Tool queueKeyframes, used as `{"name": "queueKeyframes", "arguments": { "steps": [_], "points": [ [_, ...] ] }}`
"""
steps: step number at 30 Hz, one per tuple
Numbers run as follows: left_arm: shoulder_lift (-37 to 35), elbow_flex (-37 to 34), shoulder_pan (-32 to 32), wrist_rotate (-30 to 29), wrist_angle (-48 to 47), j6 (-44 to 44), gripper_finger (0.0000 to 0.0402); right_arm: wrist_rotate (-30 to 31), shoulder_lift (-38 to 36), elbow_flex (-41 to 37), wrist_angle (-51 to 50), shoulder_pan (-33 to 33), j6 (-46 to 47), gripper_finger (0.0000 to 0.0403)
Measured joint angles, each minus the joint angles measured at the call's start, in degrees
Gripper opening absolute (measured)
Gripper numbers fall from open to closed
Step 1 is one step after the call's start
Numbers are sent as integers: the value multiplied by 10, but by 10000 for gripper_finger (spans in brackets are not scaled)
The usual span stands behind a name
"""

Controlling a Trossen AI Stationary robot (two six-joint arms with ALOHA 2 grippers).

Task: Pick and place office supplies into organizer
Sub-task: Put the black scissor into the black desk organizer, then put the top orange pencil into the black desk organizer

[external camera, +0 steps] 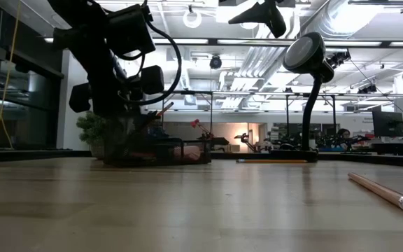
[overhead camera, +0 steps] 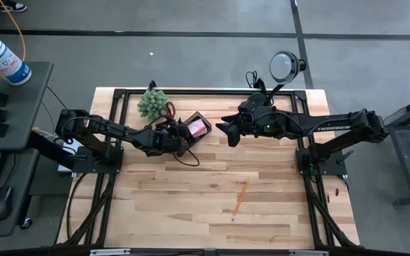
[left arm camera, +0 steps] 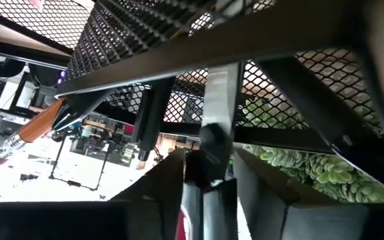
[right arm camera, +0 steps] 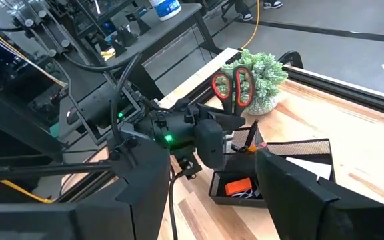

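Observation:
The black mesh organizer (overhead camera: 194,128) stands at the table's far middle, beside the green plant (overhead camera: 153,103). It holds red-handled scissors (right arm camera: 232,87), a pencil (left arm camera: 32,130), a red-orange block (right arm camera: 239,187) and pink notes (overhead camera: 199,128). My left gripper (overhead camera: 180,136) is at the organizer's left side, opening around the scissors. My right gripper (overhead camera: 228,132) hangs open and empty above the table, just right of the organizer. An orange-yellow pencil (overhead camera: 239,199) lies flat on the near middle of the table. My left gripper has the scissors between its two fingers (left arm camera: 169,183). The fingers come from the table's left, close against the organizer's mesh wall (left arm camera: 179,40). The scissors' blades run forward from the fingers toward the mesh. Their far end is hidden.
The black round-headed lamp (overhead camera: 287,65) stands at the far right edge. A second pencil (external camera: 271,160) lies near the lamp's base in the low view. The table's black frame rails (overhead camera: 112,142) run along both sides.

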Motion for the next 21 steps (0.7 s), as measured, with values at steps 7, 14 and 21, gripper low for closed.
{"name": "queueKeyframes", "arguments": {
  "steps": [7, 14, 21],
  "points": [
    [0, 0, 0, -28, 0, 25, 160, 0, 0, 0, 0, 0, -2, 216],
    [0, 26, 0, -48, -5, 39, 165, 0, 0, 0, -7, 0, -2, 216],
    [0, 58, 0, -42, -4, 39, 150, 0, 0, 0, -12, 0, -2, 216]
  ]
}}
